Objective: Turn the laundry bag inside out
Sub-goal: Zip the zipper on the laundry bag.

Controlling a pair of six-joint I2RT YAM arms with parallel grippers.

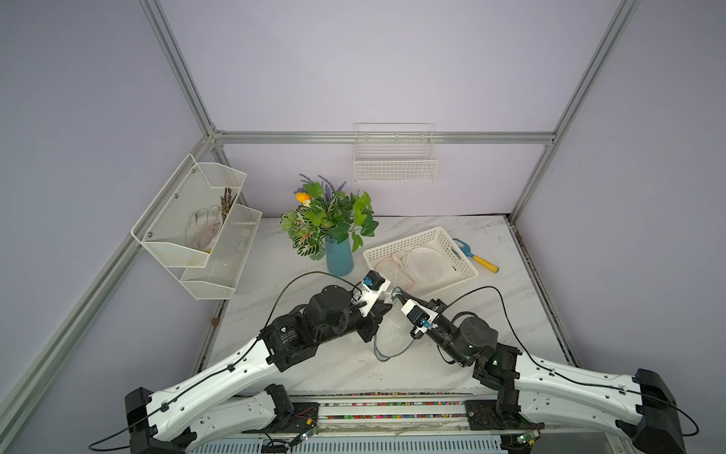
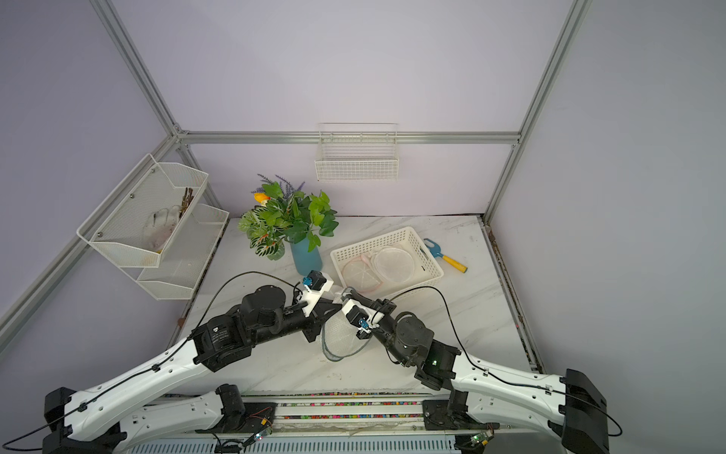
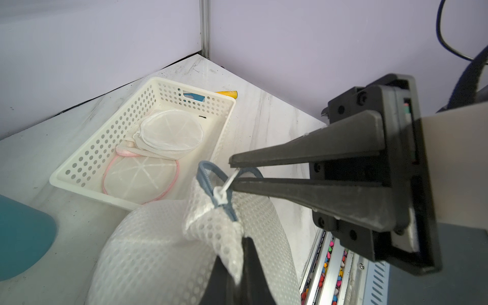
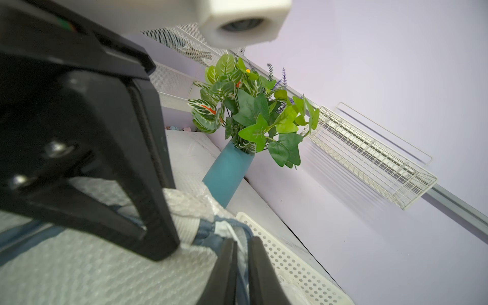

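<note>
Right now, on the marble table, you have the white mesh laundry bag held between the two arms, just in front of the white basket. Your left gripper is closed almost fully on the white mesh near the bag's blue zip edge. Your right gripper has its jaws nearly together, with the white tie at the blue trim between them. The sticker on the left arm is too small to read.

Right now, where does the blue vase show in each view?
In a top view: blue vase beside the white basket, under the leaves.
In a top view: likewise.
Left wrist: only its cropped side, near the basket.
Right wrist: nearly whole, holding the leaves.
Shared landmark: the white basket.
</note>
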